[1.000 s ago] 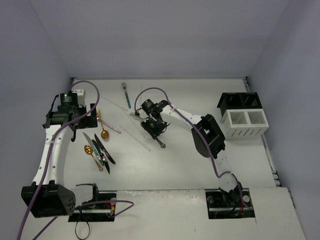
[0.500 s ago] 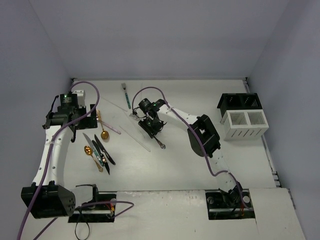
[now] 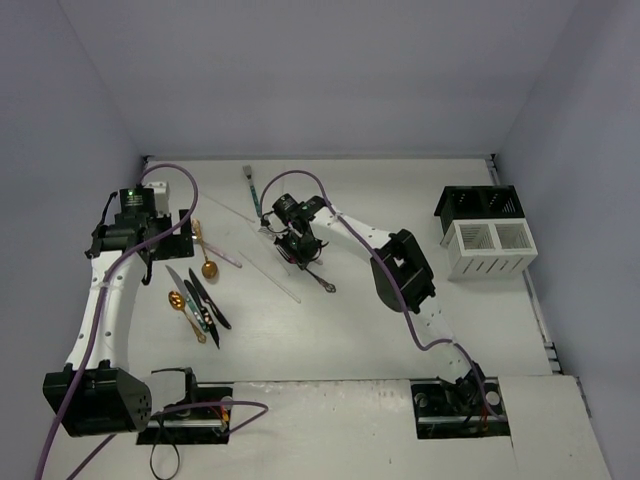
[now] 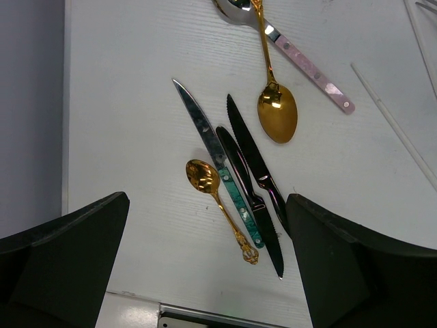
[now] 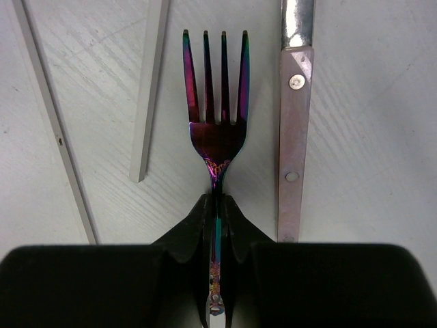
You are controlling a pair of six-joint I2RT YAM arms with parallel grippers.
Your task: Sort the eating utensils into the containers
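My right gripper (image 5: pixel 217 205) is shut on the handle of an iridescent purple fork (image 5: pixel 217 116), tines pointing away, just over the table. In the top view it (image 3: pixel 299 243) sits at the table's middle-back, and the fork's handle end (image 3: pixel 326 286) sticks out behind. My left gripper (image 4: pixel 208 198) is open and empty above a cluster: a small gold spoon (image 4: pixel 218 205), a teal-handled knife (image 4: pixel 220 167), two black knives (image 4: pixel 254 164), a larger gold spoon (image 4: pixel 276 113) and a pink-handled piece (image 4: pixel 311 68). The black bin (image 3: pixel 480 203) and the white slotted bin (image 3: pixel 492 250) stand joined at the far right.
Pale sticks (image 5: pixel 51 116) (image 5: pixel 150 89) lie left of the fork, and a pink-handled piece (image 5: pixel 293 130) lies right of it. A teal-handled utensil (image 3: pixel 252 190) lies near the back wall. The arms' base plates (image 3: pixel 190 410) (image 3: pixel 460 405) are at the near edge.
My right gripper has moved back and to the left and closed on the fork. The left arm has not moved.
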